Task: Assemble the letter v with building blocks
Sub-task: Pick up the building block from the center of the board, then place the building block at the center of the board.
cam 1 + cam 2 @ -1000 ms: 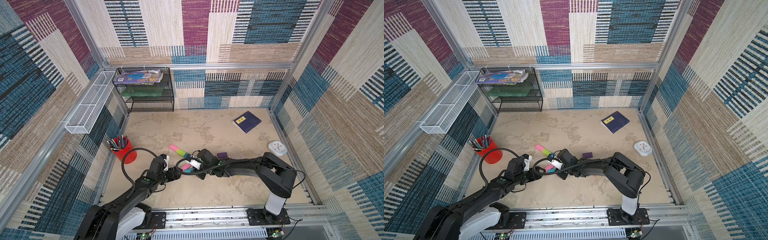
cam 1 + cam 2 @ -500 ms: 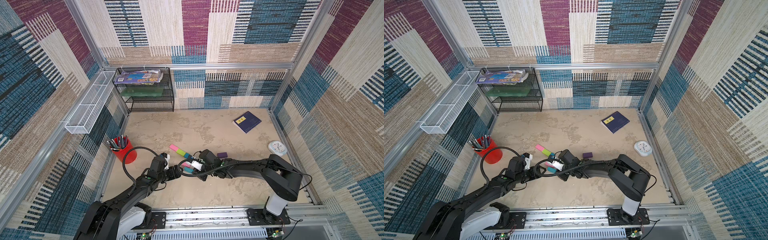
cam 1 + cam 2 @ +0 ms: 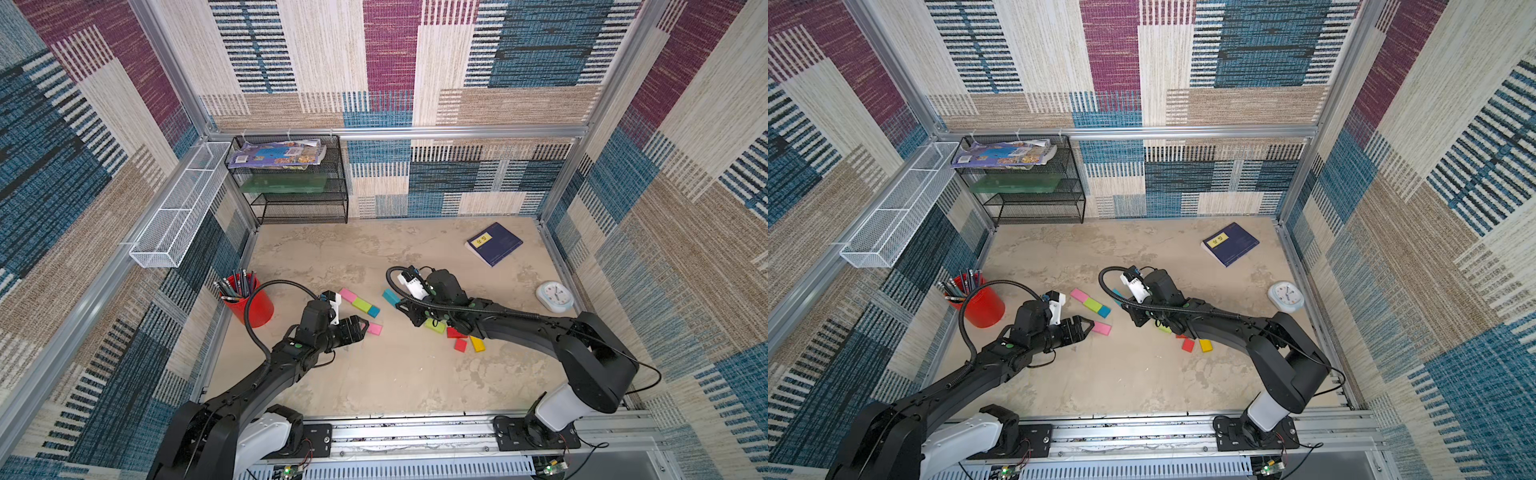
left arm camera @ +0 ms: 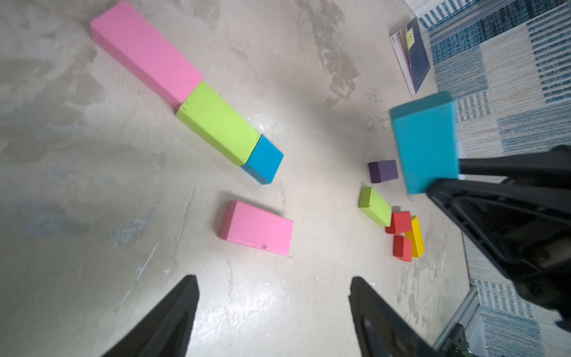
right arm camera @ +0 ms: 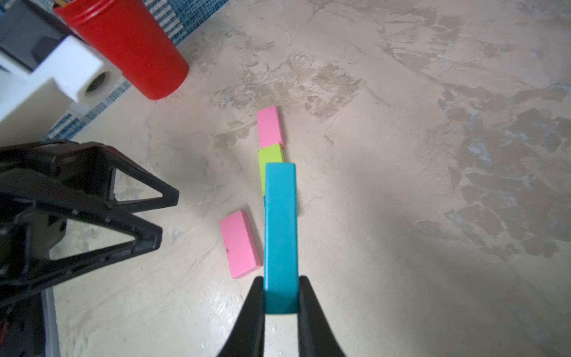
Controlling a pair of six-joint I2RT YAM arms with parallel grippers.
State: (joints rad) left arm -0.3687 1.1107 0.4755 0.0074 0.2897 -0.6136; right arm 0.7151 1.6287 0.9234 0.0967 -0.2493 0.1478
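Note:
A row of building blocks lies end to end on the floor: pink [image 3: 348, 295], lime green [image 3: 361, 304] and a small teal one [image 3: 373, 311]. A loose pink block [image 3: 375, 329] lies just beyond my open left gripper [image 3: 360, 328], whose fingers are empty [image 4: 273, 284]. My right gripper [image 5: 281, 290] is shut on a long teal block [image 5: 280, 222], held off the floor to the right of the row [image 3: 390, 297]. Under the right arm lie a green block [image 3: 435, 326], two red blocks [image 3: 460, 345], a yellow one [image 3: 477, 344] and a purple one [image 4: 383, 171].
A red cup of pens [image 3: 248, 300] stands at the left wall. A dark blue book [image 3: 493, 243] and a white clock [image 3: 554, 296] lie at the right. A black wire shelf [image 3: 297, 183] stands at the back left.
My right gripper has closed on the long teal block and lifted it toward the back, away from the loose pink block. The left arm has hardly moved.

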